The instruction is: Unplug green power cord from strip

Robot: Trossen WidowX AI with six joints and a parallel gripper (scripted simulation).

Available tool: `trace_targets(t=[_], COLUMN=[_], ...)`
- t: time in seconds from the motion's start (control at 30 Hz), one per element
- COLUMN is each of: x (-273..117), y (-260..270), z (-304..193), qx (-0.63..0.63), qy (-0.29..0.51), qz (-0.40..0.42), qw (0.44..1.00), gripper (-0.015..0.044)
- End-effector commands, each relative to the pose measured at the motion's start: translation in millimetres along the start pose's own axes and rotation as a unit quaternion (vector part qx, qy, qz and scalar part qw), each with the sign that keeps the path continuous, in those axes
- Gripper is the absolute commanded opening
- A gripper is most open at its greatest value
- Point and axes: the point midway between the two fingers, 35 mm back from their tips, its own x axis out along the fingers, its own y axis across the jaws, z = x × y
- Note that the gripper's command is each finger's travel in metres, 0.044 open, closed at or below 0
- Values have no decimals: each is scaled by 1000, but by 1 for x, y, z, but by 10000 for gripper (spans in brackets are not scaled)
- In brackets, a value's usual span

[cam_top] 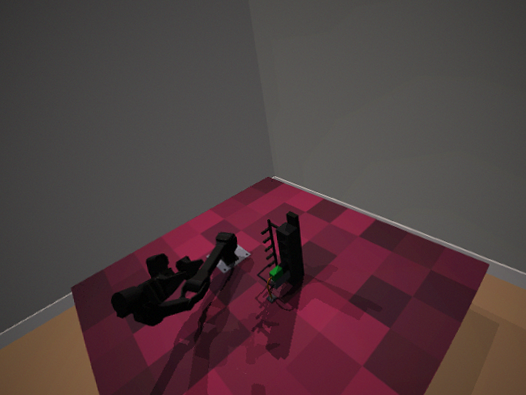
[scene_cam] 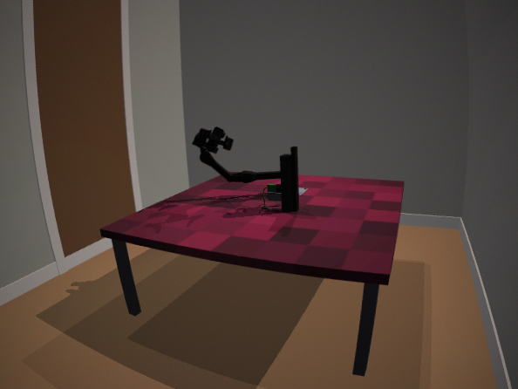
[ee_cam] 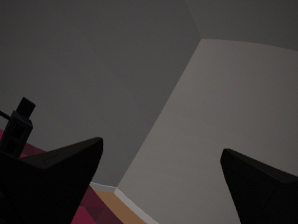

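A: Where is the hand (scene_cam: 213, 140)?

B: Raised high above the bench (scene_cam: 244, 257), out toward its left edge in the exterior view, well apart from the strip. Its fingers stand wide apart with nothing between them.

A: And the green power cord?

B: Its green plug (cam_top: 276, 274) sits at the foot of the black power strip (cam_top: 291, 249), which stands upright near the middle of the bench. The plug looks seated against the strip. A thin cord (cam_top: 270, 294) trails onto the bench just beside it.

Bare room: grey walls (scene_cam: 327, 78), one checkered table (scene_cam: 244, 249).
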Motion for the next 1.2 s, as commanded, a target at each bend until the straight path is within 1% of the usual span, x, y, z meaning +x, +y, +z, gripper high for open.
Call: trace_targets(t=[0.0,0.1,0.27,0.37,0.53,0.67,0.77,0.87,0.97,1.17], x=[1,11,4,3,9,27,47,71,99,150], y=[0,7,25,35,75,116,148,181,210,251], z=[1,16,91,129,194,234,253,262,260,229], qx=[1,17,17,34,33,39,50,68,93,156], qy=[-1,-8,6,15,49,90,130,177,228,331], qz=[1,14,13,2,0,-2,-6,-15,-29,-76], qw=[1000,1000,1000,999,998,995,990,982,969,928], gripper=[374,295,164,160,160,160,160,160,160,160])
